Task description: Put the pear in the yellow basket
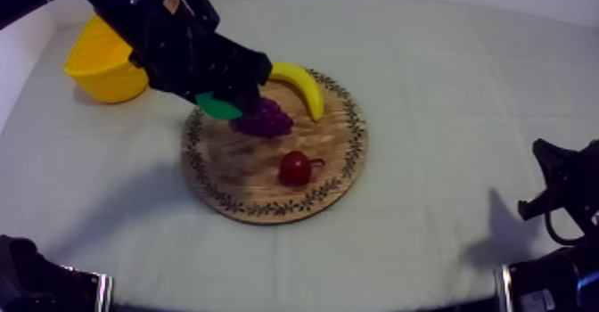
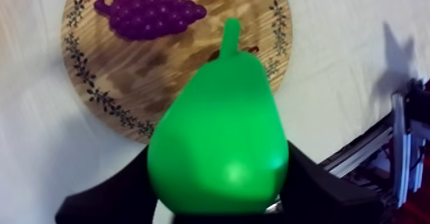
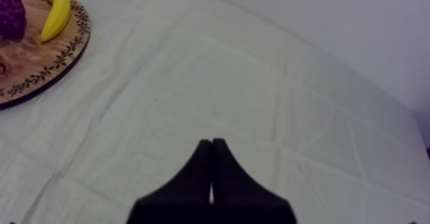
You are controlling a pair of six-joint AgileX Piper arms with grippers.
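The pear (image 2: 217, 137) is gripped between the fingers (image 2: 311, 178) of the left gripper (image 1: 233, 97), stem pointing away from them, over the wooden board (image 1: 258, 189) at its 10 o'clock rim, while the right gripper (image 3: 212, 151) is clenched on nothing.

Left arm (image 1: 178, 39): bulky black housing, glossy, with a small pale-orange mark on its upper part. Right arm (image 1: 562, 195): black angular links, with a pale metal strip lower down. Right gripper (image 3: 212, 140): two matte black fingers (image 3: 189, 185), broad at the root and tapering to blunt tips.
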